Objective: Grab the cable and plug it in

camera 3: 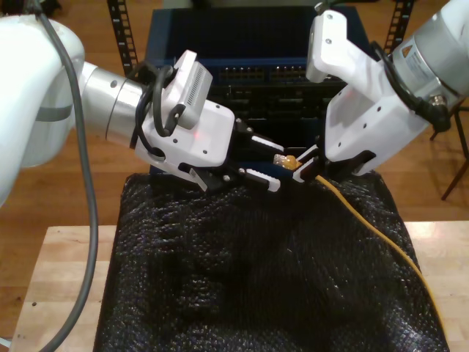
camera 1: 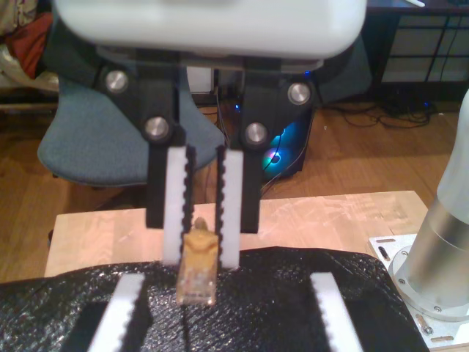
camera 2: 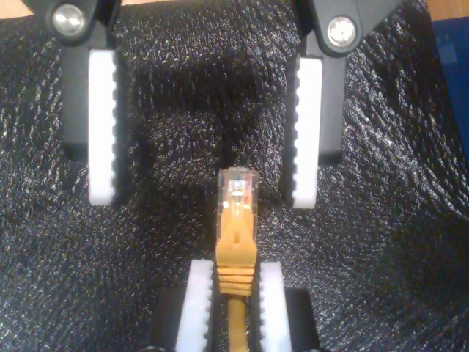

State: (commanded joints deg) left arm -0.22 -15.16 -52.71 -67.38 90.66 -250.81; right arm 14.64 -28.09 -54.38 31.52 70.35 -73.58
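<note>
Black crinkled sheeting (camera 3: 242, 293) lies nearest the exterior camera and covers most of the wooden desk (camera 3: 44, 279), whose bare edge shows at the exterior view's left. Beyond the desk's far edge stands a dark blue rack (camera 3: 242, 29) with rows of ports, probably where the plug belongs. Above the far edge of the sheeting the two arms meet nose to nose. My first gripper (camera 3: 272, 165) reaches in from the exterior view's left with its jaws spread wide and nothing between the pads. My second gripper (camera 2: 234, 268) comes from the exterior view's right, clenched on the cable (camera 3: 381, 242) just behind the plug, at its ribbed boot. The rest of the yellow-orange line trails over the sheeting toward the near corner at the exterior view's right. The clear plug (camera 2: 238, 187) sticks out past the clamped pads, its long axis aimed straight at my first gripper and its tip reaching into the gap between those spread jaws, touching neither. That alignment is what a handover, or a re-grip nearer the tip, would depend on.
</note>
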